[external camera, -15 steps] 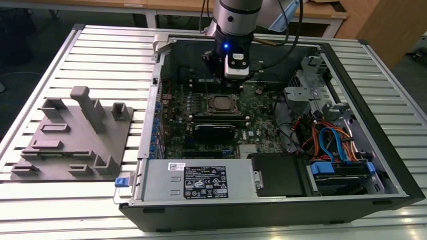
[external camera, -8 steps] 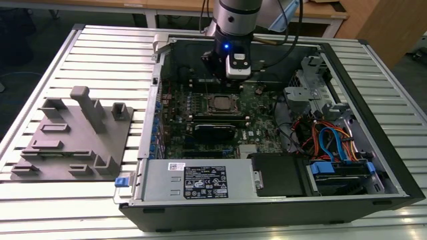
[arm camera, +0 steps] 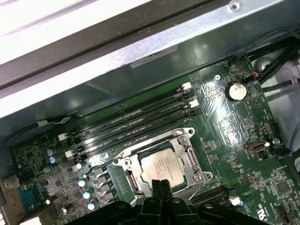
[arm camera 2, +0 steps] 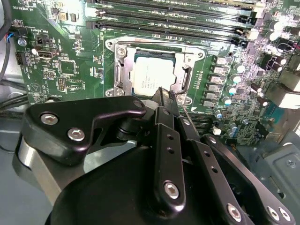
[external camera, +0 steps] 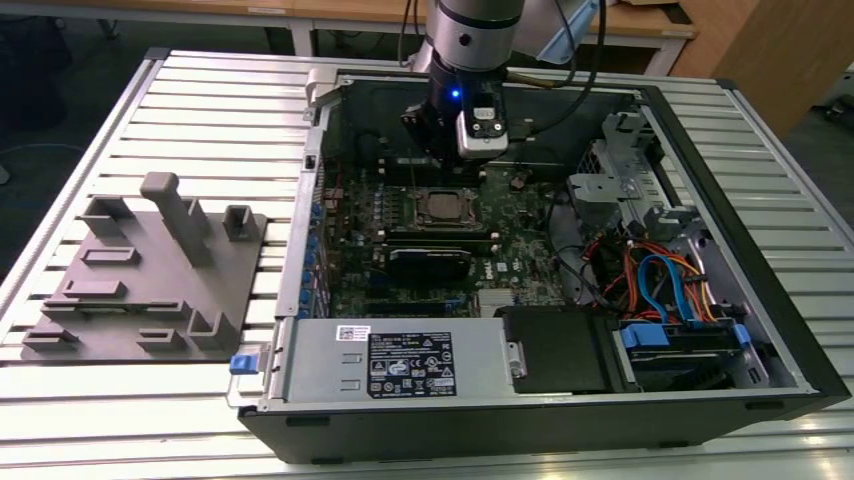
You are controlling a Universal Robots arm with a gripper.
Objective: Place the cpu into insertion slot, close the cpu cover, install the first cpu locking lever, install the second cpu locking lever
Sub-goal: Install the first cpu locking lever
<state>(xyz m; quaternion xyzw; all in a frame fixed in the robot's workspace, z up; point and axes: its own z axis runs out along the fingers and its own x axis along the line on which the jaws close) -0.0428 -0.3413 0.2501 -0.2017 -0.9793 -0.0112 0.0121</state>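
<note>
The cpu (arm camera 2: 151,77) lies flat in the insertion slot (arm camera 2: 117,86) on the green motherboard, its pale metal face up; it also shows in the first wrist view (arm camera: 161,168) and the exterior view (external camera: 438,207). The silver cpu cover (arm camera: 193,161) lies flat around the chip, framing it. A thin wire lever (arm camera: 140,150) runs along one side of the socket. My gripper (arm camera 2: 163,93) hovers just above the socket's edge, fingertips pressed together with nothing between them. Seen in the exterior view, the gripper (external camera: 435,160) hangs inside the open case above the socket.
Long black memory slots (arm camera: 136,117) run beside the socket. The case wall (arm camera: 140,51) rises close behind them. A power supply (external camera: 400,365), drive bays and coloured cables (external camera: 667,290) fill the case's front and right. A grey fixture plate (external camera: 147,270) sits on the table at the exterior view's left.
</note>
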